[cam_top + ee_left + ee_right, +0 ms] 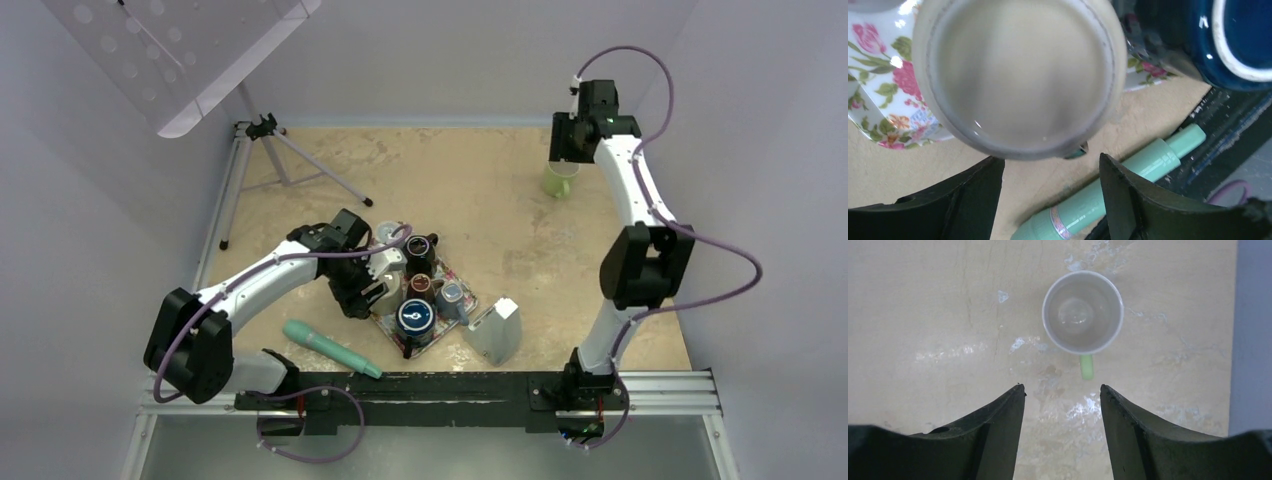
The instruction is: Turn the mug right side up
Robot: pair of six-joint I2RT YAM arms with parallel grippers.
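A light green mug (560,181) stands on the table at the far right. In the right wrist view the mug (1083,312) is upright, with its white inside showing and its green handle (1087,367) pointing toward my fingers. My right gripper (1062,387) is open and empty, straight above it and apart from it; it also shows in the top view (566,150). My left gripper (1050,165) is open and empty beside a beige mug (1018,75) on the floral tray (878,100). That mug is too close and blurred to tell which end faces up.
The floral tray (452,272) holds several mugs, among them a dark blue one (416,316) (1243,40). A mint green tube (330,348) (1128,180) lies near the front rail. A white box (497,330) stands right of the tray. A tripod (290,165) stands at the back left.
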